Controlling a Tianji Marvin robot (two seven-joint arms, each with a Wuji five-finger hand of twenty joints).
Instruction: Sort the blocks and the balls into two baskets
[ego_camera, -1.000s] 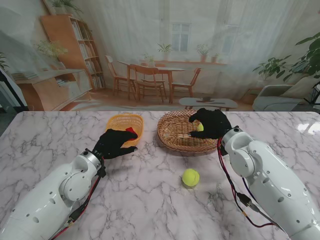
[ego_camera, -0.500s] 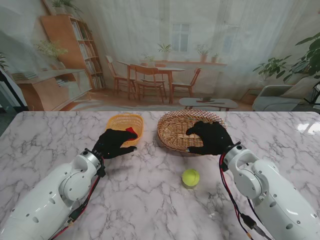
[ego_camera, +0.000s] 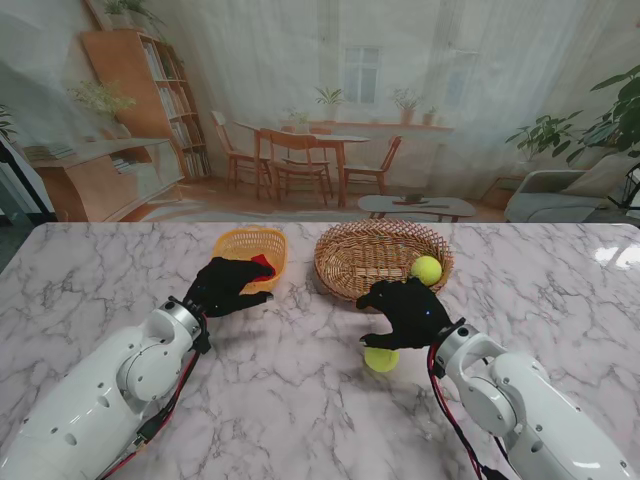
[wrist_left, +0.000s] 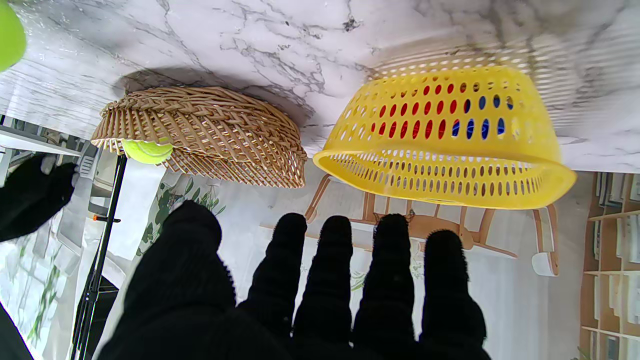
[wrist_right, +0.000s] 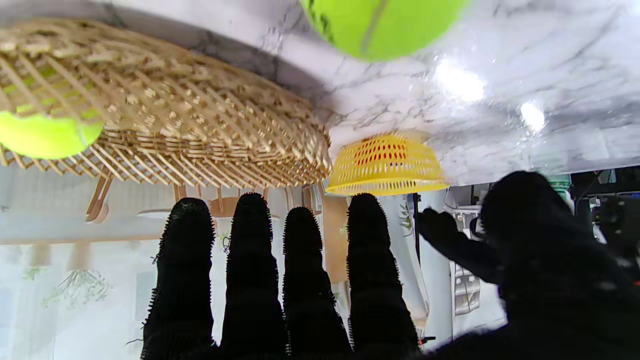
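A wicker basket (ego_camera: 372, 258) stands at the far middle of the table with one yellow-green ball (ego_camera: 426, 269) inside, at its right rim. A second ball (ego_camera: 381, 359) lies on the marble nearer to me. My right hand (ego_camera: 405, 313) hovers over that ball, open, fingers spread, holding nothing; its wrist view shows the ball (wrist_right: 380, 25) close by and the wicker basket (wrist_right: 165, 130). The yellow plastic basket (ego_camera: 250, 245) holds a red block (ego_camera: 263, 264), with red and blue showing through its holes (wrist_left: 440, 120). My left hand (ego_camera: 228, 286) rests open beside it.
White marble table top (ego_camera: 300, 400) spreads toward me. The two baskets stand side by side with a narrow gap between them. A printed room backdrop hangs behind the table's far edge.
My right hand has let the ball go in the wicker basket and drawn back toward me, now over the ball on the table. The left hand has stayed still.
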